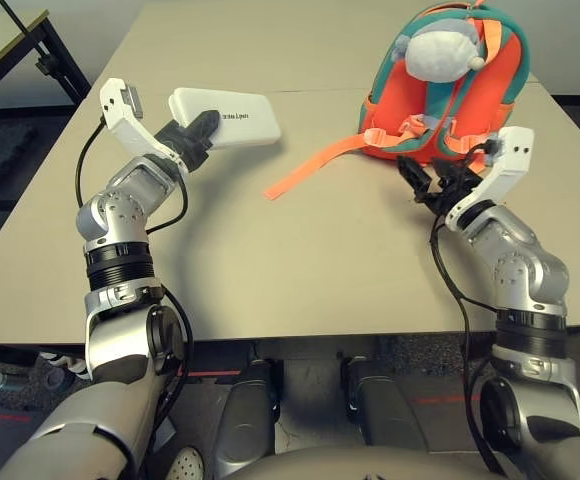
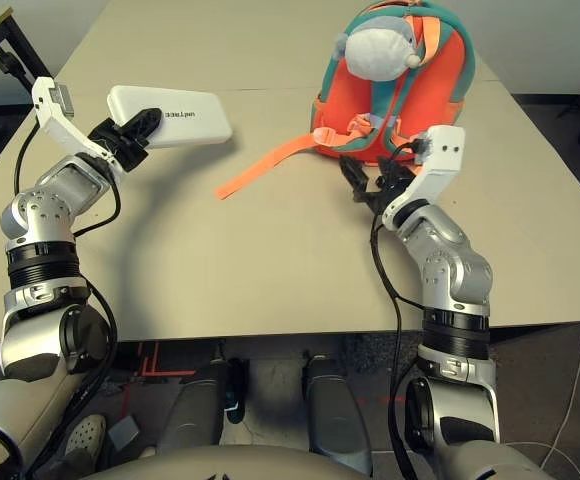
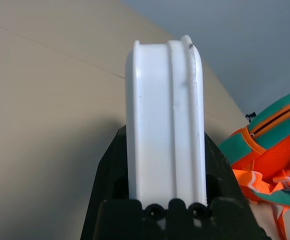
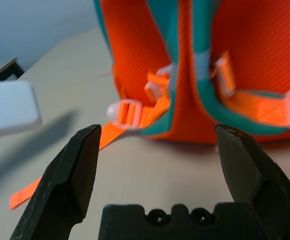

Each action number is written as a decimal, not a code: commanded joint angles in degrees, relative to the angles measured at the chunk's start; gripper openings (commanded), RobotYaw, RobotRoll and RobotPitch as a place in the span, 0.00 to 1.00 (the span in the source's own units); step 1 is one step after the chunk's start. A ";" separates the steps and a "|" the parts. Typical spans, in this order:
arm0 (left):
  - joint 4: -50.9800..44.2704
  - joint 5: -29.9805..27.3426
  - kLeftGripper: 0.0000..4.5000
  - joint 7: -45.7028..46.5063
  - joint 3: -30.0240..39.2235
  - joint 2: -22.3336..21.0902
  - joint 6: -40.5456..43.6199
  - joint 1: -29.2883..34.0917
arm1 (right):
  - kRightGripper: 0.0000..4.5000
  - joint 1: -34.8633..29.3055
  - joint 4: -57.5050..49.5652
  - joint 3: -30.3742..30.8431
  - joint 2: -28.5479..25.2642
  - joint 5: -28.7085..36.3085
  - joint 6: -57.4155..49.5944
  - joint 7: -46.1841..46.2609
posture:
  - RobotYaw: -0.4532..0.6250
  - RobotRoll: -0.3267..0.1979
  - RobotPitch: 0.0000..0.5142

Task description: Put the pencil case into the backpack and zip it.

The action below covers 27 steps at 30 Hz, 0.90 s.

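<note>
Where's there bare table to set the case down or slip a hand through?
Bare table runs from below the pencil case and loose orange strap to the near edge, between both arms. Another patch lies beyond the case, left of the backpack. It's crowded at the backpack's base, where straps and right jaws meet.

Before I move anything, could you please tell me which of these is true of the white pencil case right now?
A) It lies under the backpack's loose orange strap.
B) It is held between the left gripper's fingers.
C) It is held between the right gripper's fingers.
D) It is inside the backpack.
B: the left gripper's two fingers close on both sides of the white pencil case.
</note>
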State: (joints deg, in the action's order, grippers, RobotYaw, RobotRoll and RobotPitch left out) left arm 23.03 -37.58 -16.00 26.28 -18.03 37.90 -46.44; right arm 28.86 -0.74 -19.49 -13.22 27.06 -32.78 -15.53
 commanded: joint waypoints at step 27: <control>-2.34 0.50 0.29 1.46 -1.24 0.46 -1.53 1.43 | 1.00 25.57 51.60 4.07 -4.25 -11.18 29.98 -5.27 | 0.37 0.62 0.25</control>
State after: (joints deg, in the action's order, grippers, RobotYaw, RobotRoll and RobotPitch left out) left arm 22.64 -36.98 -14.37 24.88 -17.00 36.59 -45.59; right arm 53.38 48.20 -15.83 -17.28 16.73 -4.93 -20.54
